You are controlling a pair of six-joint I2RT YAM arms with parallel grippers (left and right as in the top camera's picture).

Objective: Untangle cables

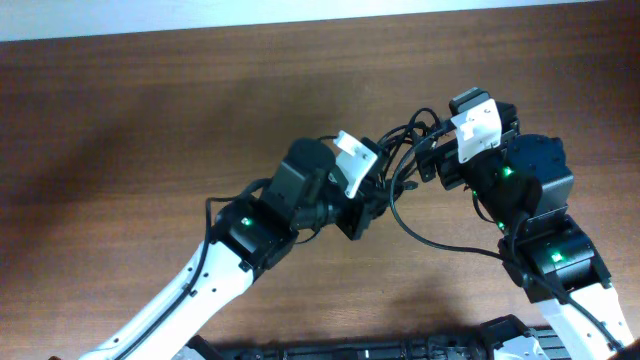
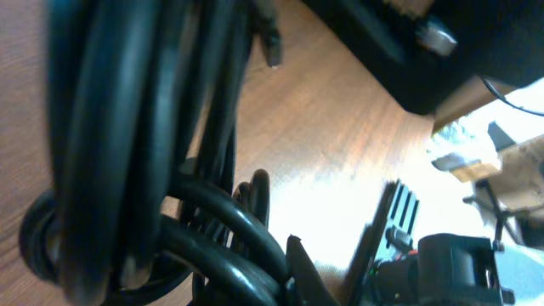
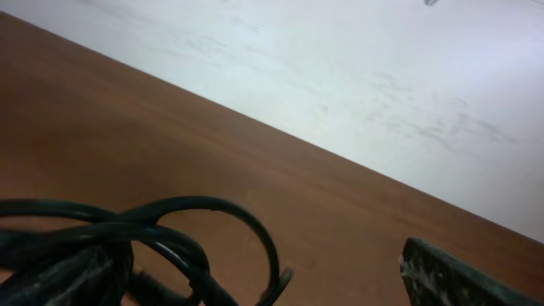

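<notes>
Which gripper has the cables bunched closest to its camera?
The left gripper: the cables fill half its wrist view; the right gripper sees only thin loops at bottom left.

The cables (image 1: 405, 150) are bunched between the left claw (image 1: 378, 175) and the right claw (image 1: 432, 158), over the tabletop (image 1: 150, 120); one loop is laid toward the front edge.

Table (image 1: 150, 120), wooden: 1.
Robot arms: 2, namely left arm (image 1: 230, 250) and right arm (image 1: 540, 230).
Grippers: 2, namely left gripper (image 1: 372, 195) and right gripper (image 1: 432, 160).
Cables (image 1: 405, 150), thin, black: 1 tangled bundle; the strands are too entwined to count.
Plug ends: 1 plug end (image 2: 270, 42) in the left wrist view, 1 plug tip (image 3: 285, 276) in the right wrist view; same or separate cannot be told.
</notes>
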